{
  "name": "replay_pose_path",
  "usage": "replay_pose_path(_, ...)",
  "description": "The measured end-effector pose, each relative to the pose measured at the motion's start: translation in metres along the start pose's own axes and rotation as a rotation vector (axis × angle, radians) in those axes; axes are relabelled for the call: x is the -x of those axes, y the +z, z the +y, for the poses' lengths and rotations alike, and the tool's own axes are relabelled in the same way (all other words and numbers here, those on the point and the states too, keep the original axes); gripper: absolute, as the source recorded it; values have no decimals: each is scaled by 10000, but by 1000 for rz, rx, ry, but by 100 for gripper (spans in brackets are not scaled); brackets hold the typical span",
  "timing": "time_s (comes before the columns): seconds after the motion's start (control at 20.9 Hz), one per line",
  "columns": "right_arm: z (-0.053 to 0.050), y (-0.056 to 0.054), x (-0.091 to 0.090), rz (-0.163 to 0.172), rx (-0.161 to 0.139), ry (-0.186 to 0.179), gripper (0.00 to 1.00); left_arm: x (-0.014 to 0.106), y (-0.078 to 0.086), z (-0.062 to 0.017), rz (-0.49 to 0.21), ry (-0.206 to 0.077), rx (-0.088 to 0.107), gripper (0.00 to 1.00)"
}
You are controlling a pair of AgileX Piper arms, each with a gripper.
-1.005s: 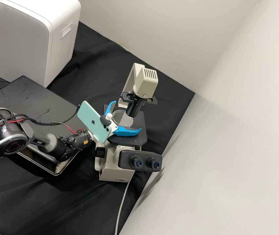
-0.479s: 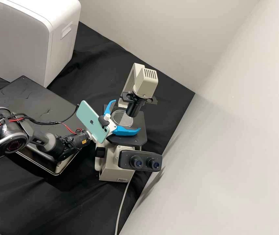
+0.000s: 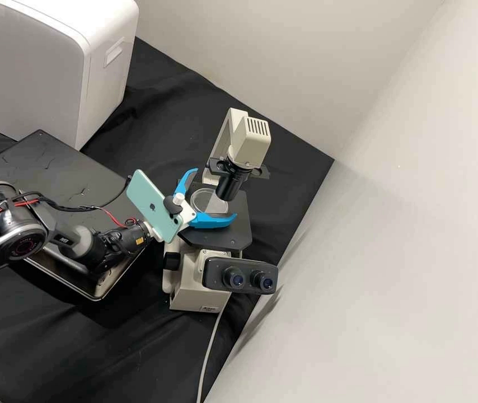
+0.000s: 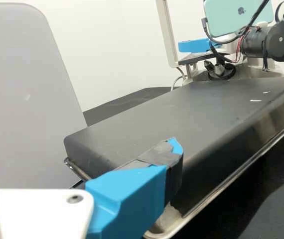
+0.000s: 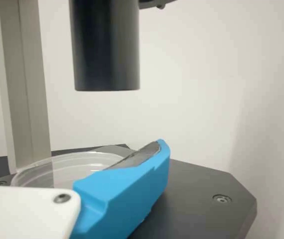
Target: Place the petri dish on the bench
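**A:** Where's the clear round plastic petri dish (image 3: pixel 205 201)?

**B:** Between the two blue fingers (image 5: pixel 127 189) of the right gripper (image 3: pixel 217 195). It sits on the flat black microscope stage (image 5: pixel 202 194) directly beneath them, not on the black cloth-covered bench (image 3: pixel 155 129).

**A:** Grip state?

**B:** Open around the dish, one finger on each side. In the right wrist view one finger's pad sits near the dish wall.

**A:** Orientation?

**B:** Lying flat and level, broad face up. It's round, so there's no long axis and no pointing direction. Its own axis is vertical, roughly in line with the black cylindrical lens barrel (image 5: pixel 107 45) hanging just above the fingertips.

**A:** Appearance?

**B:** Shallow, transparent, low straight wall. The dark stage shows through it. Can't tell whether a lid is on.

**A:** Anything else at that hand?

**B:** A mint-green phone (image 3: pixel 152 207) is clamped just behind the gripper, on the wrist.

**A:** Left gripper (image 4: pixel 79 142)?

**B:** Spread wide, holding nothing. One fingertip is just beside the corner of the long black tray (image 4: pixel 207 119), well apart from the dish.
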Motion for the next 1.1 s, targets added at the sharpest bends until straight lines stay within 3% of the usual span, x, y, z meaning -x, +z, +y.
replay_pose_path(0.48,-1,5,7,0,2,1,0,-1,1,-4,0,-2,-1,100)
replay_pose_path(0.53,-1,5,7,0,2,1,100,-1,1,-4,0,-2,-1,100)
replay_pose_path(0.62,0,3,7,2,7,2,100,-1,1,-4,0,-2,-1,100)
replay_pose_path(0.72,-3,7,7,0,37,2,100,-1,1,-4,0,-2,-1,100)
replay_pose_path(1.1,-17,11,18,-12,80,7,100,-3,1,-9,0,-5,-3,100)
